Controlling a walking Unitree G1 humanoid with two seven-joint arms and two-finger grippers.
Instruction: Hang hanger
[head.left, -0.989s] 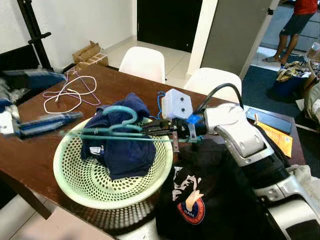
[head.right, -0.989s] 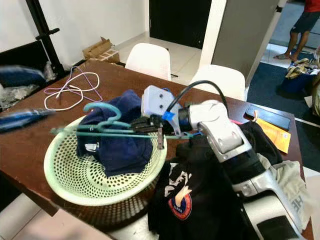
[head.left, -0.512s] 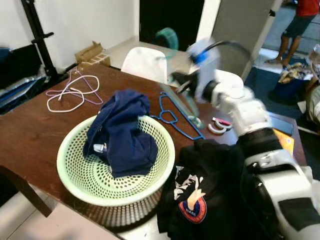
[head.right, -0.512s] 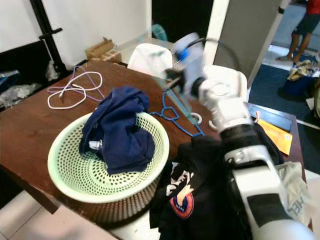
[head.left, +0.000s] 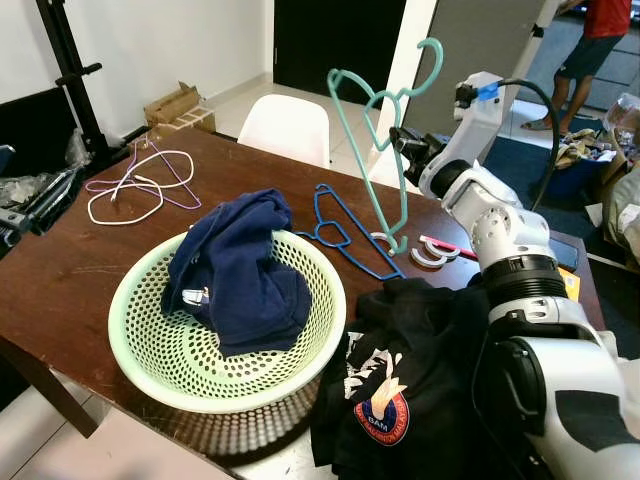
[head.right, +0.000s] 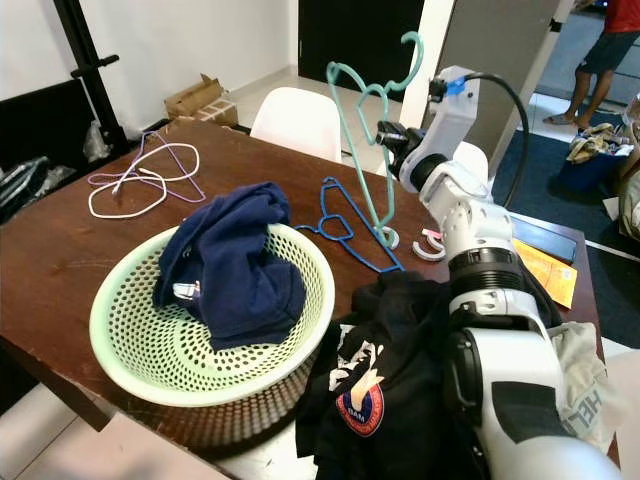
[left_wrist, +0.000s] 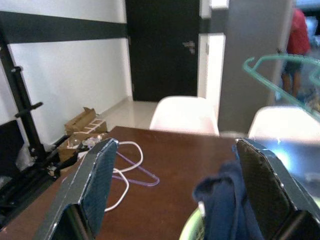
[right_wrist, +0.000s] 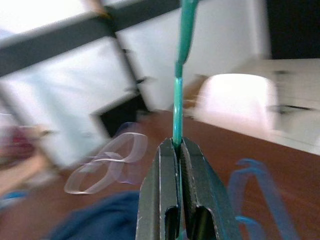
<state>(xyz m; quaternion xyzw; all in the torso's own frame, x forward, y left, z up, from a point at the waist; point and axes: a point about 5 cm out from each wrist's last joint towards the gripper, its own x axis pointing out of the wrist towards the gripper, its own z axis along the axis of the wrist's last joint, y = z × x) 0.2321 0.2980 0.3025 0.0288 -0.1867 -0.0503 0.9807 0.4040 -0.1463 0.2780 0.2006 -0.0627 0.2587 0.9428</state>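
The right gripper (head.left: 402, 140) is raised above the far side of a brown table (head.left: 70, 260), at about one o'clock in the head view. Its two black fingers (right_wrist: 167, 190) are pressing together around the thin bar of a teal hanger (head.left: 385, 130). The hanger is standing nearly upright in the air, its hook pointing up in front of a grey wall panel and its lower corner hanging just above the tabletop.

A blue hanger (head.left: 345, 232) is lying flat on the table at about twelve o'clock, just behind a pale green basket (head.left: 160, 350). The basket is sitting near the table's front edge and is holding a crumpled navy garment (head.left: 240, 280). A black T-shirt (head.left: 410, 370) with a round printed badge is lying at about four o'clock, touching the basket's right side. A white cable and a purple hanger (head.left: 135, 185) are lying at about ten o'clock, well apart from the basket.

The left gripper (left_wrist: 177, 192) is hovering over the table with its fingers spread wide apart, holding nothing.

A person (head.left: 590, 50) is standing in the far doorway at about two o'clock.
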